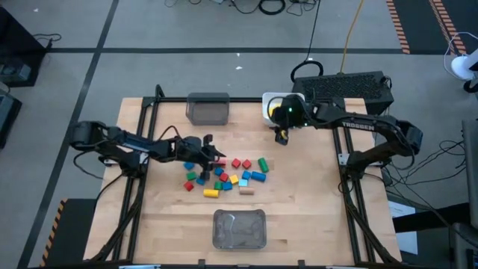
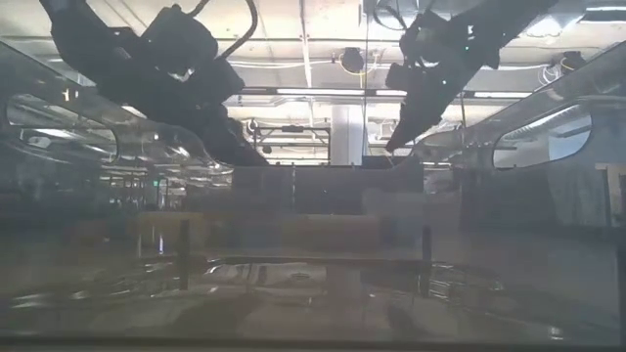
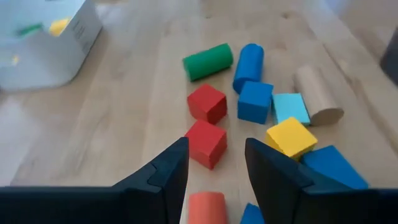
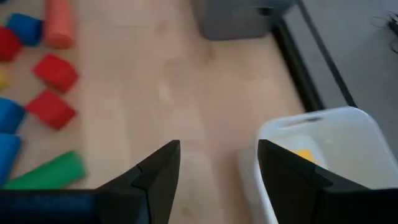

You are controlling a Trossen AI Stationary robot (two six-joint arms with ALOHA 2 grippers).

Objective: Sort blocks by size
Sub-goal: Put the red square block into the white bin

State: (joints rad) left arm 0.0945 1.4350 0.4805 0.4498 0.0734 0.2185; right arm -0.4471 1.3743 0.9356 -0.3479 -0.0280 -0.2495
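The blocks (image 1: 228, 175) lie loose in a pile on the wooden table, at its middle. My left gripper (image 1: 210, 149) is open above the pile's left end. In the left wrist view, the left gripper's (image 3: 216, 149) fingers stand on either side of a red-orange cylinder (image 3: 206, 208), with a red cube (image 3: 205, 143) just ahead. They do not touch it. My right gripper (image 1: 281, 137) is open and empty, next to the white bin (image 1: 276, 104) at the far side. In the right wrist view, the right gripper (image 4: 219, 149) is over bare table.
A grey bin (image 1: 208, 108) stands at the far edge, left of the white bin. The white bin (image 4: 323, 162) has a yellow block (image 4: 303, 154) in it. A clear bin (image 1: 239, 228) stands at the near edge. Bare table lies between the pile and the bins.
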